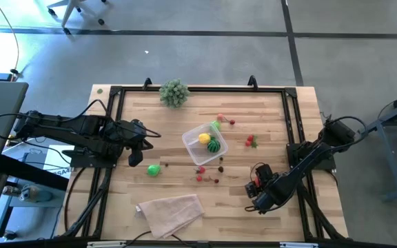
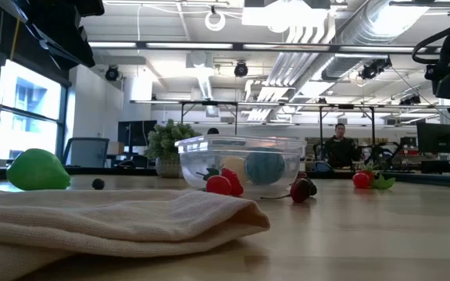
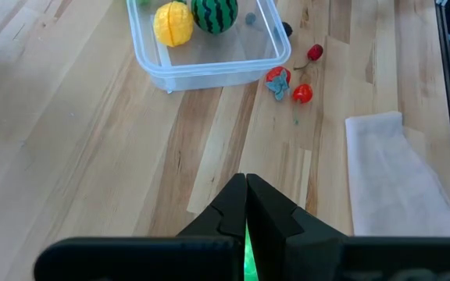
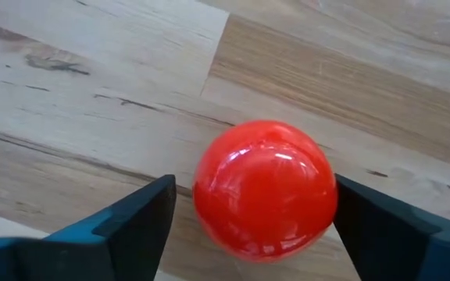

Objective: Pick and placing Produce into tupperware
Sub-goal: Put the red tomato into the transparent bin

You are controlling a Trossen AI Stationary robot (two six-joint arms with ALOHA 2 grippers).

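Observation:
The clear tupperware point(image 1: 204, 143) stands mid-table and holds a yellow fruit point(image 3: 172, 22) and a small green watermelon point(image 3: 213, 14). My right gripper point(image 1: 257, 187) is low at the near right, open, its fingers on either side of a red ball point(image 4: 264, 187) that lies on the table. My left gripper point(image 3: 246, 187) is shut and empty above the table's left part. A green fruit point(image 1: 154, 170) lies on the table just beside it. Small red pieces point(image 3: 301, 92) lie near the container's near side, and others point(image 1: 251, 141) lie to its right. My right gripper has one finger point(image 4: 381, 226) right at the red ball's side point(image 4: 326, 195); I cannot tell whether it touches. The other finger stands a little off the ball. The fingers come from above, and the ball rests on the table.
A beige cloth point(image 1: 172, 212) lies bunched at the table's near edge. A bushy pale-green plant ball point(image 1: 174, 92) stands at the far edge. A black metal frame point(image 1: 291, 124) runs round the tabletop. More red produce point(image 1: 224, 119) lies beyond the container.

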